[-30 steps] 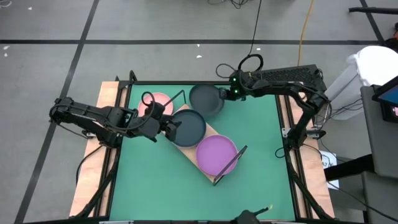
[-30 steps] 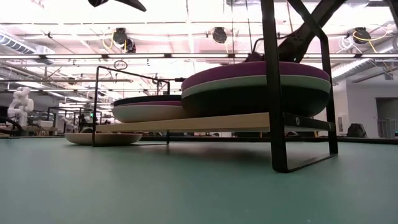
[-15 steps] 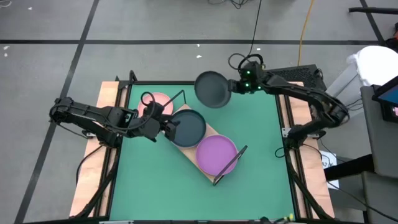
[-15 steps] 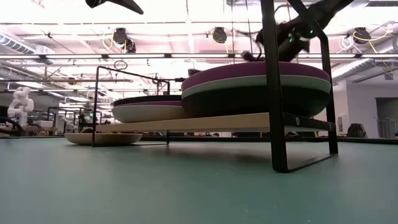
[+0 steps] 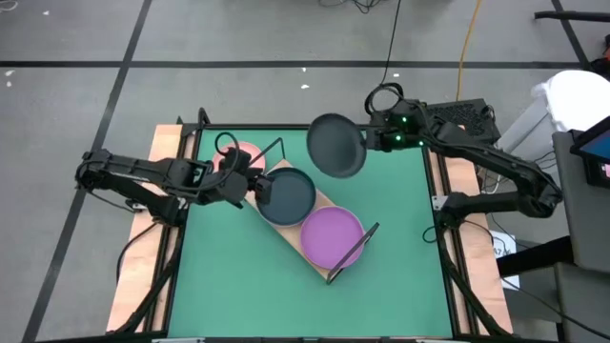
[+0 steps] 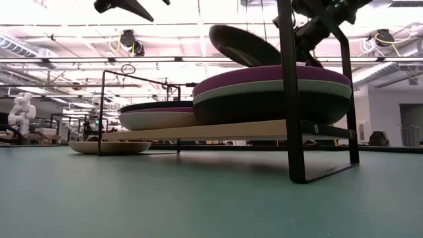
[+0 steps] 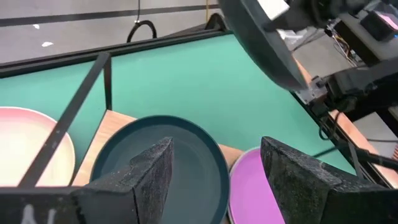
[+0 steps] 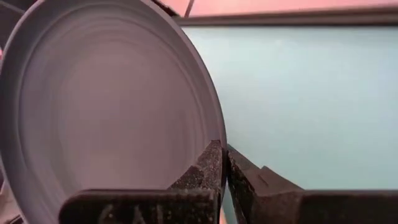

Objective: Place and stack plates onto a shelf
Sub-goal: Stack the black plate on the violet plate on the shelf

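My right gripper (image 5: 374, 142) is shut on a dark grey plate (image 5: 335, 145) and holds it in the air over the far middle of the table; in the low view this plate (image 6: 246, 45) hangs tilted above the shelf. The light wood shelf (image 5: 276, 227) lies slantwise and carries two stacks, one topped by a dark plate (image 5: 288, 193), the other by a purple plate (image 5: 332, 235). A pink plate (image 5: 240, 154) rests flat on the mat behind the shelf. My left gripper (image 7: 214, 168) is open, high above the dark-topped stack (image 7: 163, 155). My right gripper pinches the dark grey plate's rim (image 8: 214, 140) on the side facing the table's right edge, one finger on the plate's inner face and one behind it. The fingers (image 8: 208, 168) come slanting down from the table's right. The plate is lifted clear and tilted steeply.
Black wire frames (image 5: 355, 250) stand up at both shelf ends, the near one tall in the low view (image 6: 289, 92). Bare green mat (image 5: 238, 286) lies near and right of the shelf. Wooden side boards (image 5: 162, 152) flank the mat.
My right gripper has risen from the far part of the mat and drawn a little toward the table's right, taking the dark grey plate with it. The plate has come clear of the table and tipped up from flat to a steep tilt, now showing above the shelf in the low view.
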`<state>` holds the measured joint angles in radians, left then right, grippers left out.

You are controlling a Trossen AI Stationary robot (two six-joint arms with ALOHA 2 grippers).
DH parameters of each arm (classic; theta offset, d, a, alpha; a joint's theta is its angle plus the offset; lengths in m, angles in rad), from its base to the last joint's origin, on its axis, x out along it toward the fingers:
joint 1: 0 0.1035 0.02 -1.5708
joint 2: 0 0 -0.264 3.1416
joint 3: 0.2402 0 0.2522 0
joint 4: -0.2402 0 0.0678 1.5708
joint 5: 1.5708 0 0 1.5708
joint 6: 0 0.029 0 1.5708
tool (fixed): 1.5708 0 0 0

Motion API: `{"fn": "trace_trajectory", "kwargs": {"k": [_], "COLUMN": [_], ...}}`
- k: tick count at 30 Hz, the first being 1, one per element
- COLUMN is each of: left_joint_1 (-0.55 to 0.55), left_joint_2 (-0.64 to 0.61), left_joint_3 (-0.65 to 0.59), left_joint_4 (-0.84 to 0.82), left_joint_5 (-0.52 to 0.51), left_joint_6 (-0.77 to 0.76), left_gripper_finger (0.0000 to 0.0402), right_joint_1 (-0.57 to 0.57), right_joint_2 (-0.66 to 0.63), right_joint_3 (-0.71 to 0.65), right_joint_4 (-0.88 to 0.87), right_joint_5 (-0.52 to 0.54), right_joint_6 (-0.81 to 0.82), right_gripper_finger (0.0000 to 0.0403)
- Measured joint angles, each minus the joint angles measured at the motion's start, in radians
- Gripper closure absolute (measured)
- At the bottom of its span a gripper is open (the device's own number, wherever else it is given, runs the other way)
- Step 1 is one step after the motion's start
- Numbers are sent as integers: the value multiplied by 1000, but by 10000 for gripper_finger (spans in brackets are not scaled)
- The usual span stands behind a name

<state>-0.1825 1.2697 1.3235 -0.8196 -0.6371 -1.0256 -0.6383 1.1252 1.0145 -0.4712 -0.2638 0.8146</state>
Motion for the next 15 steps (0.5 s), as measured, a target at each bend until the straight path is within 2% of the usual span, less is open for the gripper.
{"fn": "trace_trajectory", "kwargs": {"k": [11,15], "left_joint_1": [65,98], "left_joint_2": [0,0], "left_joint_3": [0,0], "left_joint_4": [1,1], "left_joint_5": [11,51], "left_joint_6": [33,51], "left_gripper_finger": [156,156], "right_joint_1": [193,268], "right_joint_2": [-32,-32], "right_joint_3": [0,0], "right_joint_4": [-35,-47], "right_joint_5": [2,47], "right_joint_6": [90,93], "right_gripper_finger": [403,403]}}
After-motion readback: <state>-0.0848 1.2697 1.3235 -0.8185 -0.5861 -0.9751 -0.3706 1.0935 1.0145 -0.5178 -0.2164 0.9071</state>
